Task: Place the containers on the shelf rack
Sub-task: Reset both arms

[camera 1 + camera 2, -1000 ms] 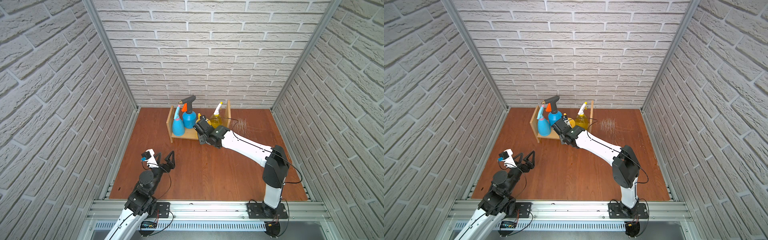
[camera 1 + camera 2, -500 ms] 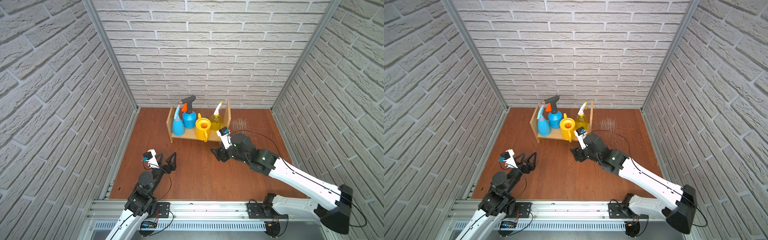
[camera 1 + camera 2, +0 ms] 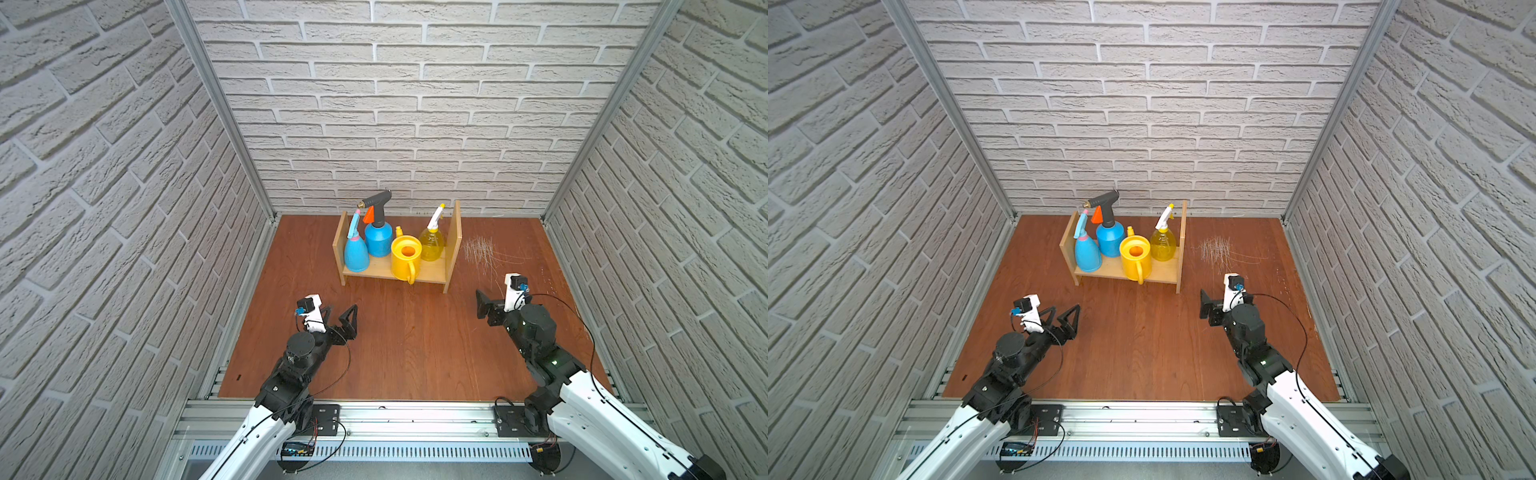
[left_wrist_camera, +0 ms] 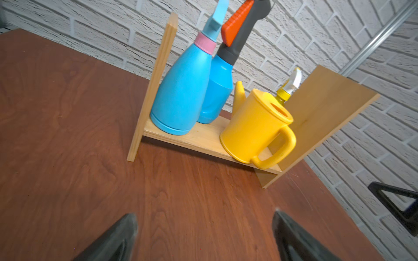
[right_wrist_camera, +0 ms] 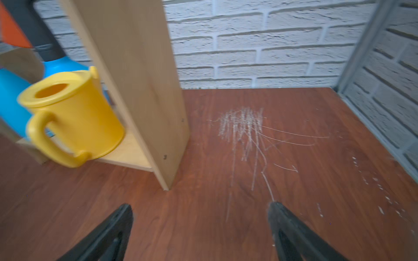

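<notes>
Containers (image 3: 378,245): all four upright on shelf rack (image 3: 455,237) | left gripper (image 4: 203,214), right gripper (image 5: 200,206): wide, empty, clear of rack | step: placing looks complete | next: just park arms

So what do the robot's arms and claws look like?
The left arm and right arm are white by the base, black further out. The left claw and right claw each have two black triangle fingers. White wrist cameras carry blue bits; thin black cables loop alongside.

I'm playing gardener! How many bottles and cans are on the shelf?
4, all on the shelf: light-blue spray bottle at one end, blue sprayer beside it, yellow watering can at the front, yellow spray bottle at the other end.
</notes>
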Tool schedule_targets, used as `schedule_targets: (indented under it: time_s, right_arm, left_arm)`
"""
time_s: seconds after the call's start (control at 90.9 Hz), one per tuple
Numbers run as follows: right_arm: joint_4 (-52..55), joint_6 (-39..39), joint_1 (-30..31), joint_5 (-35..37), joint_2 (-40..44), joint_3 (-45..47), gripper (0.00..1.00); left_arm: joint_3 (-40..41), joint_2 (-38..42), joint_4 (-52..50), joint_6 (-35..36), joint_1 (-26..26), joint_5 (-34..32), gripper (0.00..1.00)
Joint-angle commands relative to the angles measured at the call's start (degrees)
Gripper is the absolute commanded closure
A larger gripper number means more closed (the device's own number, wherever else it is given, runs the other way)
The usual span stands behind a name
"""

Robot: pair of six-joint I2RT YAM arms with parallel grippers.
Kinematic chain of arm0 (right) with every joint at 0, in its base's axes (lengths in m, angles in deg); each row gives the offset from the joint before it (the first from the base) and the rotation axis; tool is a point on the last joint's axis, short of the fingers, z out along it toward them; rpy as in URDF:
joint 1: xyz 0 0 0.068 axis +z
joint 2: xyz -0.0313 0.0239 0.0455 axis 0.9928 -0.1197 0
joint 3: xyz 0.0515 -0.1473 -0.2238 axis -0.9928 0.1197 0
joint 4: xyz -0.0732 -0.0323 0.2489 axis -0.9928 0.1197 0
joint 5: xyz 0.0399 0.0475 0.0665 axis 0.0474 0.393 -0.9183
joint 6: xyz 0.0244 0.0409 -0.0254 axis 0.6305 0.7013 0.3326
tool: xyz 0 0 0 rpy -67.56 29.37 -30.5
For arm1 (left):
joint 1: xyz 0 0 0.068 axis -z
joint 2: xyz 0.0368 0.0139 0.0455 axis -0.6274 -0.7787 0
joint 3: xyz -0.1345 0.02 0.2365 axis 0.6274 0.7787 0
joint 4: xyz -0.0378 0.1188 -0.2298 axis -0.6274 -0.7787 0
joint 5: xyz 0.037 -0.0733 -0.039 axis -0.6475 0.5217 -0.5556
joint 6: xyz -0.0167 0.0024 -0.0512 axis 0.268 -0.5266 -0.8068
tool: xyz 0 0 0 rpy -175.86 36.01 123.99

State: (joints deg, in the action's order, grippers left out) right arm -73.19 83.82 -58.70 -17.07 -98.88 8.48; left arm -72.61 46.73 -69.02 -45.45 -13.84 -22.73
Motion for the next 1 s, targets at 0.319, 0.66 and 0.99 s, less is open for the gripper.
schedule_targets:
  time_s: [0.319,0.66,0.99]
  right_arm:
    - [-20.3,-1.1,-20.6,-4.4,-21.6,-0.6,0.02]
    - [-38.1,-8.4,-21.9,-8.5,-45.8,-2.9,0.01]
    - [-36.7,-7.3,-22.0,-5.9,-46.5,-4.0,0.01]
  left_arm:
    - [-6.1,-14.4,8.0,18.8,-0.8,-24.7,0.02]
    - [-16.4,-44.0,16.9,26.9,-10.8,-20.9,0.02]
    - [-11.8,-59.3,37.9,30.7,-23.8,-0.8,0.02]
